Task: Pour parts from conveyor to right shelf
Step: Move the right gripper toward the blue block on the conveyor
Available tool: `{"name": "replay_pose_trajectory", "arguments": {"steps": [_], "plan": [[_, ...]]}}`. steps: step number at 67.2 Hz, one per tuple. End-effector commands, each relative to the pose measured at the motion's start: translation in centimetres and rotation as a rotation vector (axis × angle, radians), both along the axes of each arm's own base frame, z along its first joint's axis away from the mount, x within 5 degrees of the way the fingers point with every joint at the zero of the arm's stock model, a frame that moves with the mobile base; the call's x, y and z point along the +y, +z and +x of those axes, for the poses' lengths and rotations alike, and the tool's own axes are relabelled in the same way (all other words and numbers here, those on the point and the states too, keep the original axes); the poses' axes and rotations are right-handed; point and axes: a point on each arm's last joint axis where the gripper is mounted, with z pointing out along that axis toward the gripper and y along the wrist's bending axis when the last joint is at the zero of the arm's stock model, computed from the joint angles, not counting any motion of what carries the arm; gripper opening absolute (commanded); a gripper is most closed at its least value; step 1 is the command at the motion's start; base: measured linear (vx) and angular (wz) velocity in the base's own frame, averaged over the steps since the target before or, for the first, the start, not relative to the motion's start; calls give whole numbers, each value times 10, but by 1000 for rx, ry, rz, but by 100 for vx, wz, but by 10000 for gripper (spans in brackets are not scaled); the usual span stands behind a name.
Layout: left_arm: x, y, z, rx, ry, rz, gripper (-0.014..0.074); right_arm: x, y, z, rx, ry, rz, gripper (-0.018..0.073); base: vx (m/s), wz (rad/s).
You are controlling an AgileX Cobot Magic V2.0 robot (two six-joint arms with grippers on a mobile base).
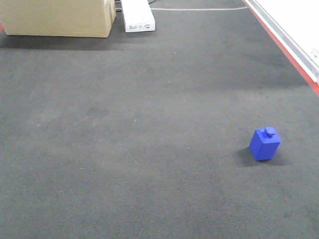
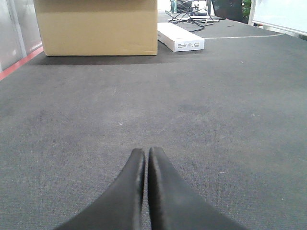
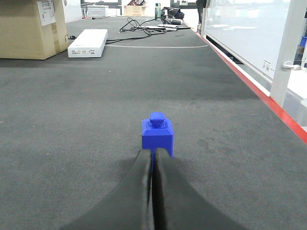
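Both sets of jaws are pressed together and hold nothing. Your left gripper (image 2: 145,154) points out over bare belt (image 1: 124,149), with no part in front of it. Your right gripper (image 3: 152,155) sits well above the belt, lined up on the blue block (image 3: 157,136). The block stands upright, stud on top, clear of the fingertips; they do not touch it. In the front view the block stands alone toward the right side of the belt, apart from the red rail (image 3: 268,103). Far beyond lie a white carton (image 1: 138,17), a cardboard box (image 1: 60,17) and some cables (image 3: 144,26). The shelf is not in view.

You look to be at the approach, before any grasp. Next you would need to part the right jaws wider than the block, ease them around its sides, and close.
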Motion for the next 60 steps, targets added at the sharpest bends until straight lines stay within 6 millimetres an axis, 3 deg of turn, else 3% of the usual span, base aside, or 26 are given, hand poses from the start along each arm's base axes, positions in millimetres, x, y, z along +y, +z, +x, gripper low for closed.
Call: {"name": "replay_pose_trajectory", "arguments": {"steps": [1,21,39,51,60], "plan": [[0,13,-1,-93,-7,-11,-6,0,5,0,-84,3,-10,-9,0,0],[0,13,-1,-93,-7,-11,-6,1,12,-1,-159,8,15,-9,0,0],[0,13,-1,-93,-7,-11,-6,1,65,-10,-358,14,43,-9,0,0],[0,13,-1,-93,-7,-11,-6,1,97,5,-184,10,90,-9,0,0],[0,13,-1,-93,-7,-11,-6,2,101,28,54,4,91,-9,0,0]]}}
